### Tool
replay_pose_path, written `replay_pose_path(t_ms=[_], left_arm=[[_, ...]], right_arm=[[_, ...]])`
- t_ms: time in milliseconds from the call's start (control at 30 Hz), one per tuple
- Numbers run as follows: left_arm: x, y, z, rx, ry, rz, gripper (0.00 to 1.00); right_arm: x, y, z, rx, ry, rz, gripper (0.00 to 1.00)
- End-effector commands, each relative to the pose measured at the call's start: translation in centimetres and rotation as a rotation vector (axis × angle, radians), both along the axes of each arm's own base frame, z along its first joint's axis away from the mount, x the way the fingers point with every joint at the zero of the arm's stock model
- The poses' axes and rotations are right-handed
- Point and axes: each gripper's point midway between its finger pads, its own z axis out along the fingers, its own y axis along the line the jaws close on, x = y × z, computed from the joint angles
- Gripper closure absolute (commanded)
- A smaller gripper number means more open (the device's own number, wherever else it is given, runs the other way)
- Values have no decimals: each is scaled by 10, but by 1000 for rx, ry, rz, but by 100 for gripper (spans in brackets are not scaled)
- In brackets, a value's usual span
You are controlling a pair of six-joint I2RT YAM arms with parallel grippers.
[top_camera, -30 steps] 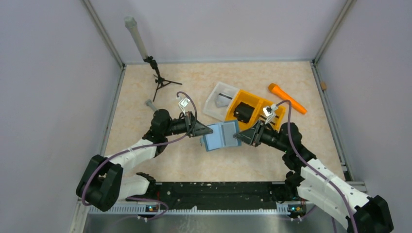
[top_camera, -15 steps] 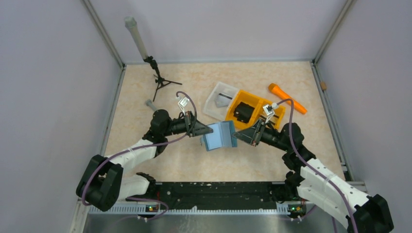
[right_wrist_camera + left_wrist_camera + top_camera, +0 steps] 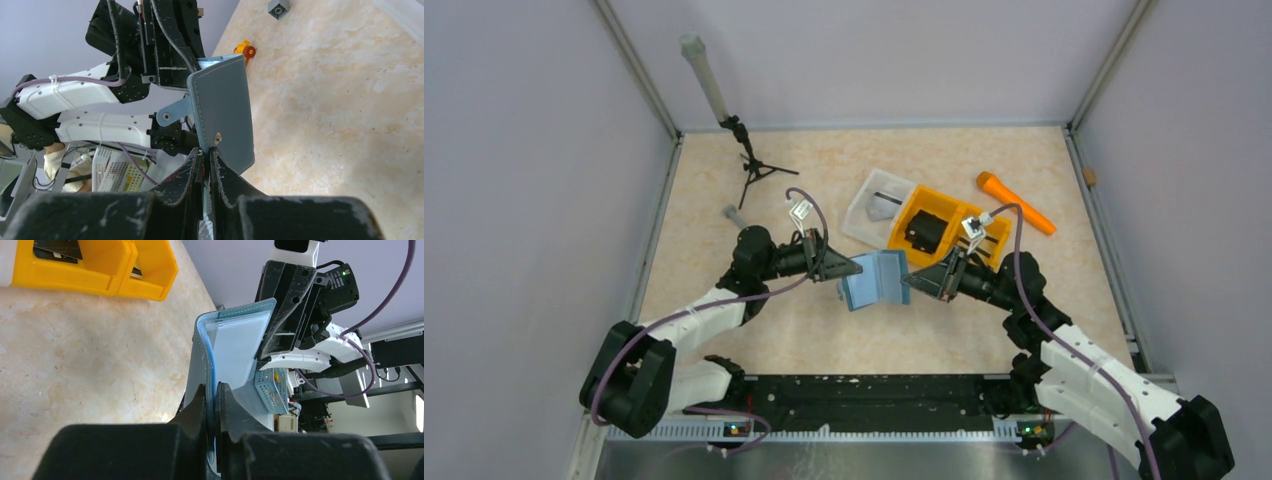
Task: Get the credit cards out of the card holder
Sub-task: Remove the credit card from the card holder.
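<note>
Near the middle of the counter (image 3: pixel 754 335), both arms hold the card holder (image 3: pixel 874 283) open between them.
One flap is clenched in the left hand (image 3: pixel 856 268), the snap-bearing flap in the right hand (image 3: pixel 908 282), so the holder seems lifted off the counter, nearer its front edge than the yellow bin (image 3: pixel 944 213), spread in a V, probably to bare the inner pocket for pulling cards. A pale panel (image 3: pixel 235 352) shows inside; whether it is a card I cannot tell. Against a second ago, the right flap stands steeper and the right hand sits slightly closer to the left.
</note>
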Motion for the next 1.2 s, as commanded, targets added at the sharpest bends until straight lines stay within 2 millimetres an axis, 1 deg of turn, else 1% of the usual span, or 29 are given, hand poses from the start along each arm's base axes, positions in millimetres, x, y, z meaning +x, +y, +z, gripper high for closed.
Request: replay_pose_path(t_ms=[0, 67, 100, 167, 200, 233, 300, 400, 467, 600, 767, 800, 833, 867, 900, 933, 1000, 1067, 1167], left_arm=[[-7, -2, 24, -54, -85, -23, 100], [-7, -3, 25, -55, -86, -24, 100], [-7, -4, 24, -54, -85, -25, 100], [-8, -5, 24, -53, -82, -29, 100], [-8, -5, 24, -53, -81, -30, 100], [-8, -5, 24, -53, -81, -31, 100], [-9, -6, 24, -56, -80, -33, 100], [-11, -7, 27, -61, -84, -38, 100], [-12, -8, 29, -64, -86, -42, 100], [-13, -9, 31, -65, -88, -47, 100], [-14, -12, 32, -67, -90, -53, 100], [-13, -12, 32, -67, -90, -52, 98], [-13, -13, 31, -65, -88, -54, 94], [-13, -14, 30, -62, -85, -54, 84], [-12, -14, 27, -55, -81, -53, 71], [-11, -15, 25, -49, -77, -52, 61], [-11, -16, 21, -41, -72, -54, 47], [-9, -18, 15, -31, -63, -53, 36], [-8, -23, 7, -15, -50, -54, 23]], right_arm=[[-1, 4, 8, 13, -36, 18, 94], [-3, 5, 12, 41, -43, 29, 94], [-4, 6, 15, 53, -46, 34, 92], [-5, 6, 17, 63, -45, 37, 82], [-5, 6, 16, 62, -45, 38, 80], [-4, 6, 17, 61, -46, 36, 83], [-4, 6, 14, 51, -44, 35, 91], [-2, 5, 9, 25, -38, 24, 95], [-1, 5, 7, 13, -31, 17, 100], [-1, 5, 7, 16, -34, 16, 100], [6, 2, -3, -50, -24, -20, 100], [8, 1, -4, -67, -23, -30, 100], [8, 1, -6, -82, -26, -34, 100], [8, 2, -5, -87, -31, -32, 100], [7, 4, -4, -88, -34, -27, 100], [7, 5, -2, -87, -37, -22, 100], [5, 9, 2, -86, -45, -13, 100], [6, 11, 3, -89, -45, -10, 100], [9, 12, 0, -104, -31, -14, 100]])
